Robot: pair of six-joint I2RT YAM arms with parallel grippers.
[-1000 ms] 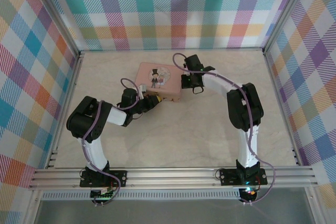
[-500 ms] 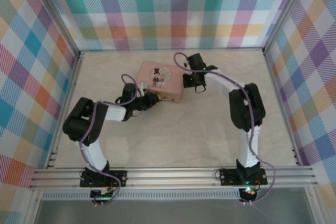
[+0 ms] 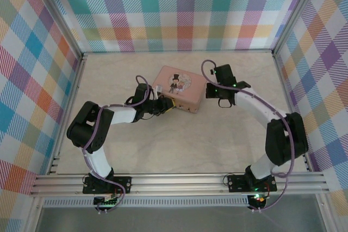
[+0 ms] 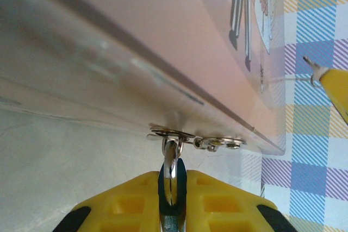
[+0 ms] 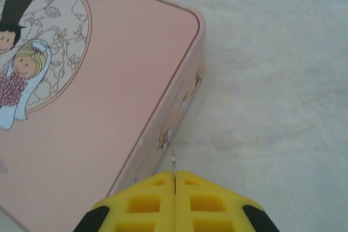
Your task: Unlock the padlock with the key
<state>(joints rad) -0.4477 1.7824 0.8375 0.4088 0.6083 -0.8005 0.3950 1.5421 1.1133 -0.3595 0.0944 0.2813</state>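
The padlock [image 4: 171,161] hangs by its silver shackle from the hasp [image 4: 209,142] on the side wall of the pink tin [image 3: 179,86]. My left gripper [image 4: 173,177] is shut on the padlock, at the tin's near-left side [image 3: 165,105]. My right gripper [image 5: 174,173] is shut on the key [image 5: 173,158], a thin pale sliver sticking out between its tips. That gripper hovers just off the tin's right side [image 3: 209,93], and the key tip points at the tin's wall [image 5: 179,107]. In the left wrist view, one yellow finger [image 4: 337,91] of the right gripper shows past the tin's far corner.
The pink tin lies slantwise in the middle of the pale marble-look table [image 3: 179,145]. Checked cloth walls [image 3: 179,14] on metal frames close off the back and both sides. A rail [image 3: 179,180] carrying the arm bases runs along the near edge.
The tin has slid to the right, and my left gripper has gone with it, still shut on the padlock. My right arm has swung right and drawn back a little, staying beside the tin's right side.
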